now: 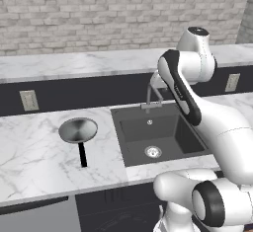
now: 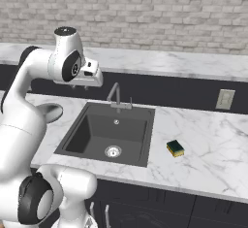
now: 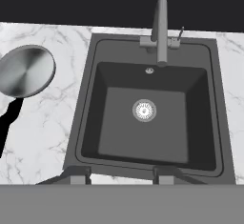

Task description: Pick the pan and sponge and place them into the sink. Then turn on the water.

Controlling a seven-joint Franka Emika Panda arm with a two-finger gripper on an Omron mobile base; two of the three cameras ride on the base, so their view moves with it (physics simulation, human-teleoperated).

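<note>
Sink [image 3: 95, 99] bare, drain [image 3: 144, 110] exposed.

**Counter, wall and outlets**

A white marble counter [image 1: 34, 152] with grey veining runs left to right. Behind it stands a dark backsplash [image 2: 169, 93], carrying a pale wall outlet [image 1: 28, 100] far left and another outlet [image 2: 225, 99] far right. Above sits a marble ledge [image 2: 193, 64], then a light brick wall [image 1: 89, 14]. Dark cabinet fronts [image 2: 193, 212] lie below the near edge.

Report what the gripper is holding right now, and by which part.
Nothing is held. The gripper hangs above the sink with nothing between its fingertips; the pan and the sponge lie on the counter.
</note>
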